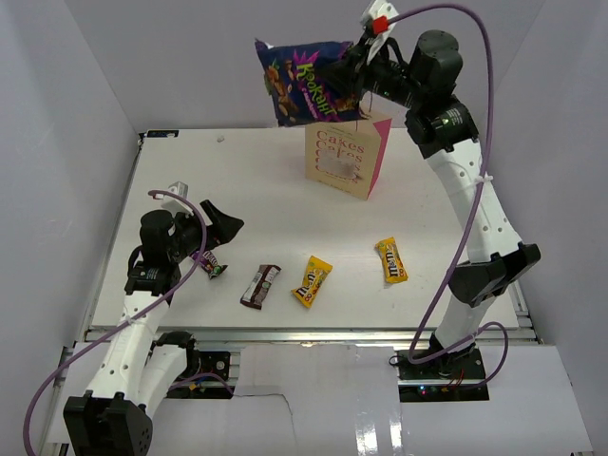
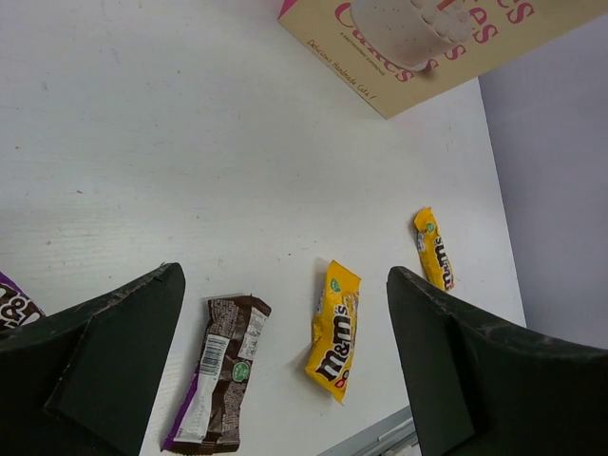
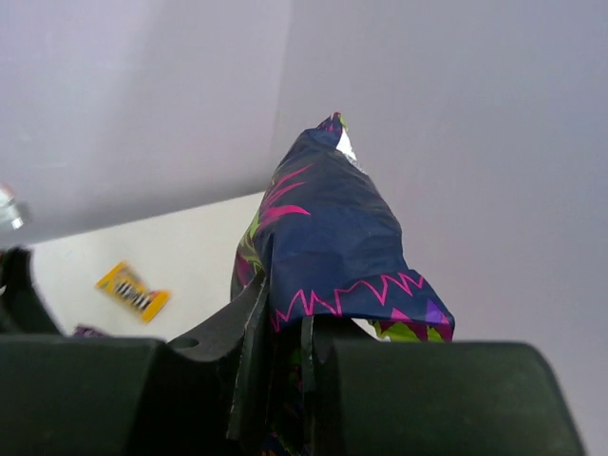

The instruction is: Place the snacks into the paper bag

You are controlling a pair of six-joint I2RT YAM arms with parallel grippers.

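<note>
While the right arm is raised, top view first. Paper bag [image 1: 347, 157] stands upright at the far side of the table [image 1: 190, 171], its lettered front toward the arms. Large dark purple bag [image 1: 302, 81] hangs in the air, up and left of the paper bag's mouth in the picture; whether it is directly over the opening cannot be told. Right gripper [image 1: 353, 71] pinches its right edge. Nearer the arms than the paper bag, and well apart from it, four snacks lie flat: first yellow M&M's pack [image 1: 390, 260], second yellow M&M's pack [image 1: 312, 281], brown bar [image 1: 259, 285], small purple wrapper [image 1: 214, 268] farthest left. Left gripper [image 1: 218, 233] hovers well above the table, near that wrapper in the picture.

Left wrist view. Left gripper [image 2: 283, 285] has its fingers [image 2: 114, 361] spread wide, nothing between them. Only here can the brown bar's [image 2: 220, 370] barcode and the small print along the paper bag's [image 2: 408, 57] lower front be seen. Both yellow packs [image 2: 334, 331] [image 2: 434, 249] show; the small purple wrapper [image 2: 11, 304] is a sliver at the left edge.

Right wrist view. Right gripper [image 3: 285, 351] fingers are clamped on the large dark purple bag [image 3: 328, 237]. Its pink zigzag print shows only here.
</note>
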